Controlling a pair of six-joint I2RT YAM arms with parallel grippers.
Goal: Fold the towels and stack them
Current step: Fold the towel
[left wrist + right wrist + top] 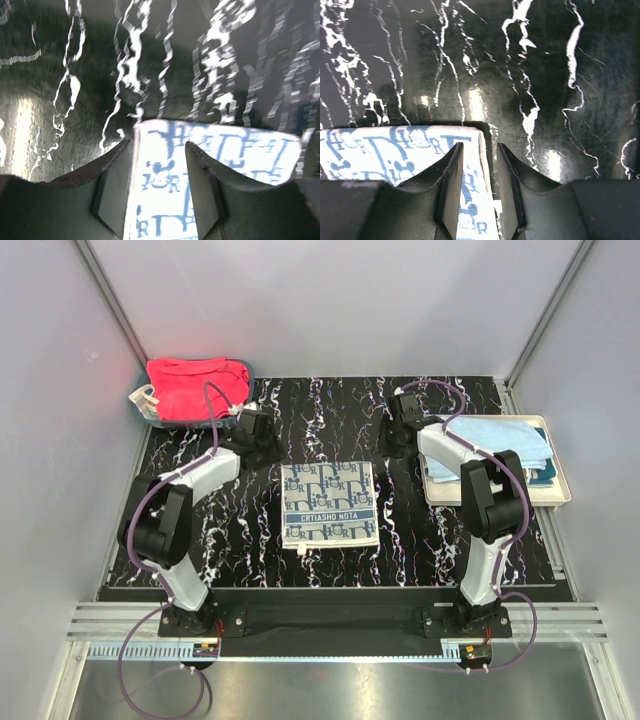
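Hovering with fingers about half open, the left gripper [159, 146] hangs over the printed towel's [329, 503] far left corner; the right gripper [479, 146] (fingers only narrowly parted) grips nothing above the far right corner; the towel lies flat mid-table [220, 540]; a red towel [190, 385] fills the bin [140, 405]; a blue towel [500, 440] tops the tray [555, 495].

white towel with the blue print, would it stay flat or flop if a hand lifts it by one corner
Probably floppy: the printed towel is thin cloth lying flat, so lifting one corner would likely leave the rest sagging. It looks light for its size. If pushed, it may bunch up rather than slide across the marbled table.
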